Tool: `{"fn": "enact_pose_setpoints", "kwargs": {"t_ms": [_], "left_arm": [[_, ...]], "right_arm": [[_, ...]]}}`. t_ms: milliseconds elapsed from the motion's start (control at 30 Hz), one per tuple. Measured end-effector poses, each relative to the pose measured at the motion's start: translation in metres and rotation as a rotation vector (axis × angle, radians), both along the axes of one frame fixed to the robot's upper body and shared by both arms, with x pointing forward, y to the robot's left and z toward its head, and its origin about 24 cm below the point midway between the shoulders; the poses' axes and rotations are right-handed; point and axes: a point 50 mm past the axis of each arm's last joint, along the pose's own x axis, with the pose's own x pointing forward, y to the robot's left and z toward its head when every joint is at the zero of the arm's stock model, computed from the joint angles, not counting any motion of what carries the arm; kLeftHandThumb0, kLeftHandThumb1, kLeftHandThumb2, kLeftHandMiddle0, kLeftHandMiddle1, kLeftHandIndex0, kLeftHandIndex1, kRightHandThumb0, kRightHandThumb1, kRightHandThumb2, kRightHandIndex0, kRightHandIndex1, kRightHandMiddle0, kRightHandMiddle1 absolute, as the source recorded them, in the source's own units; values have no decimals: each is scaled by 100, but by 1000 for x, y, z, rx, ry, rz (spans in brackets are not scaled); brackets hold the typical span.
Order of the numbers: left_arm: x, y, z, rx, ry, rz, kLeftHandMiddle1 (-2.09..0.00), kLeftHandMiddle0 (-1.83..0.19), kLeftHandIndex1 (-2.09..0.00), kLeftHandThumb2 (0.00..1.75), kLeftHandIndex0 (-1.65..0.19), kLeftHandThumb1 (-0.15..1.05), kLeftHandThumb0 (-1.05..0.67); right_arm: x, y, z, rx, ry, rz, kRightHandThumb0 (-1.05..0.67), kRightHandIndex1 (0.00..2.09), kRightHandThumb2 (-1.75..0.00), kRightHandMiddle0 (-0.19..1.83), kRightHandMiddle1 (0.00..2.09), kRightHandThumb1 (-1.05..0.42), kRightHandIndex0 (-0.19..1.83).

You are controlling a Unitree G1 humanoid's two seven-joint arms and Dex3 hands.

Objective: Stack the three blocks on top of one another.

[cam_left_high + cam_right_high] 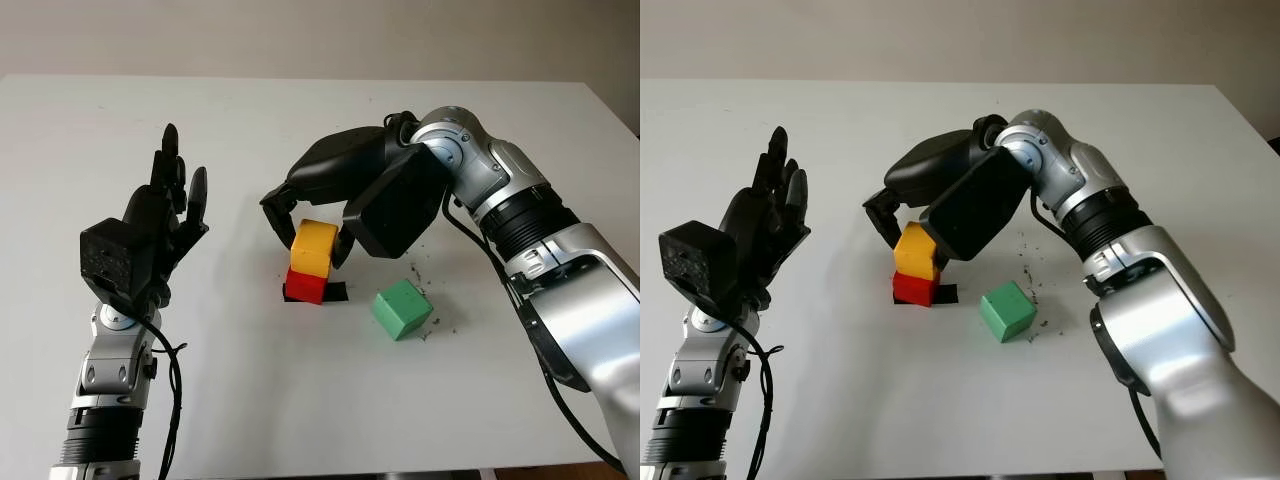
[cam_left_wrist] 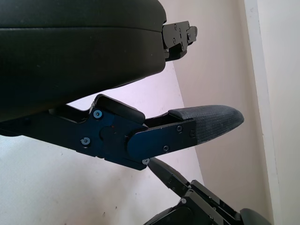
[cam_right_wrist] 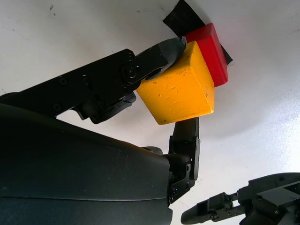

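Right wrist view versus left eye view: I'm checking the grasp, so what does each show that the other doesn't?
Right wrist view: the fingers pressing the yellow block's sides up close. Left eye view: the green block loose on the table and the open left hand raised. Both: the right hand gripping yellow on the red block, over black tape.

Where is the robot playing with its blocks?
Probably a test bench or lab: a bare white table against a plain wall, holding just a yellow block, red block and green block.
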Motion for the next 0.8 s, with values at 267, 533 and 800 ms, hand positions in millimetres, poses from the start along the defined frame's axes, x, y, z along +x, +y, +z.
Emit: {"fn": "enact_pose_setpoints", "kwargs": {"t_ms": [267,533,800], "left_arm": [[0,-1,0,3,-1,-1,-5,15,-5,64,18,105,-84],[0,-1,0,8,0,-2,-5,16,-5,65,18,105,-85],[0,-2,-1,6,0,0,-6,16,-6,64,17,105,-85]], "right_arm": [[0,0,0,-5,6,-1,-45,5,-5,30,164,-94,25],[0,0,0,-3,8,0,-45,5,-5,30,167,-94,25],[-1,2,0,4,10,8,-45,5,-6,28,167,-95,25]]}}
